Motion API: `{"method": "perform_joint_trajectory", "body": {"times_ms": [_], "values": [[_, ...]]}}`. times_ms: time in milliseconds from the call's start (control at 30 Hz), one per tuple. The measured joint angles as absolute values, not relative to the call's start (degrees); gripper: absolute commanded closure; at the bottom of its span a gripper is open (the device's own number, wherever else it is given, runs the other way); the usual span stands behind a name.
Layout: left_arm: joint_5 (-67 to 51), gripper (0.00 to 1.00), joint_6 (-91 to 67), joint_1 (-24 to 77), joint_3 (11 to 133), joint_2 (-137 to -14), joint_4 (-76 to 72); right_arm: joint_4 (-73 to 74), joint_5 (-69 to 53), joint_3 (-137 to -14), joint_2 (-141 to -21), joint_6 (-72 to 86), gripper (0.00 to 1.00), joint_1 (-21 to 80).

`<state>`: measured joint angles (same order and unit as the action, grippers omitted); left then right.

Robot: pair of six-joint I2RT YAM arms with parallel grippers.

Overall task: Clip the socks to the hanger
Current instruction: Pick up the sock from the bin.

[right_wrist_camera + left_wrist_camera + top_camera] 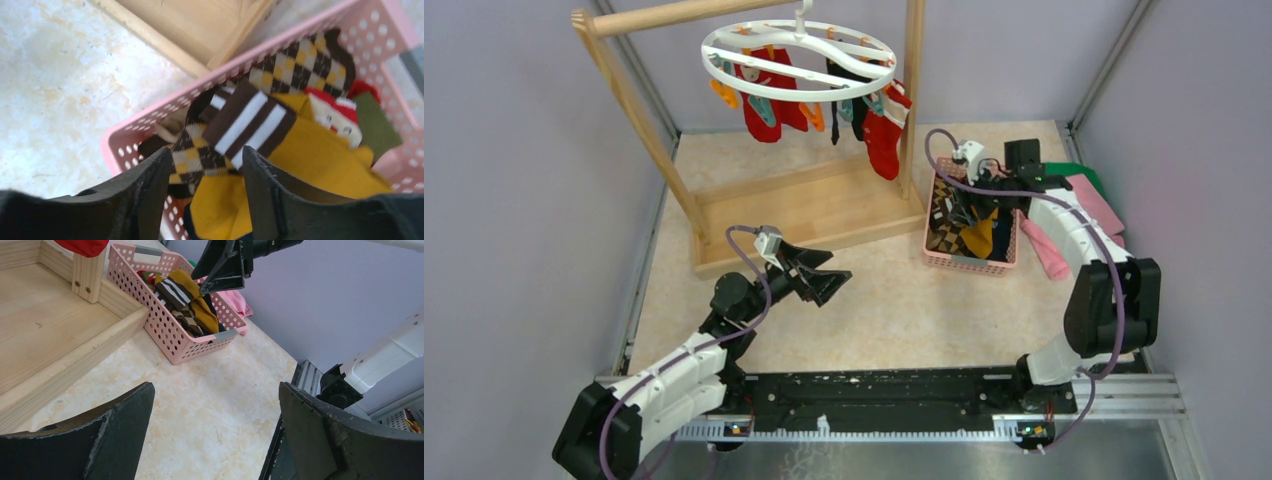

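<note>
We are watching right gripper (207, 155) hanging over pink perforated basket (125, 142), jaws at middling gap. Argyle sock (192, 150) and mustard sock (320, 155) are lying between them; we cannot tell if pinched.

Left gripper (216, 390): jaws wide, empty, basket well ahead.

Risk we are judging: soft knits tangling, two socks lifting together, brown-white striped sock (247, 122) dragging along.

White plastic ring hanger (799, 55) is hanging far beyond both jaws.

The top camera looks down from behind over the whole table (904, 300). The left wrist camera faces the pink basket (175, 340) of socks (195, 310) from afar; the right wrist camera peers closely into it.
</note>
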<state>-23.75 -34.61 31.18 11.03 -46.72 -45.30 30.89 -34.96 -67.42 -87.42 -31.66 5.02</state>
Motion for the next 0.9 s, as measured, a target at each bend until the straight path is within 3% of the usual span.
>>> {"method": "perform_joint_trajectory", "body": {"times_ms": [433,533,700,900], "values": [[-23.31,0.0,-36.07,31.16,9.47,-46.39,-46.39,25.96,-21.37,-71.37,-96.31,-29.74,0.57,9.39],[-23.33,0.0,-36.18,31.16,9.45,-46.39,-46.5,25.67,-19.55,-71.35,-97.56,-29.39,0.69,9.63],[-23.35,0.0,-36.69,31.16,9.43,-46.37,-46.78,24.88,-18.0,-71.35,-98.56,-29.19,0.99,9.74],[-23.35,0.0,-37.39,31.16,9.06,-45.93,-46.78,24.86,-18.24,-70.87,-97.6,-28.4,1.0,9.74]]}}
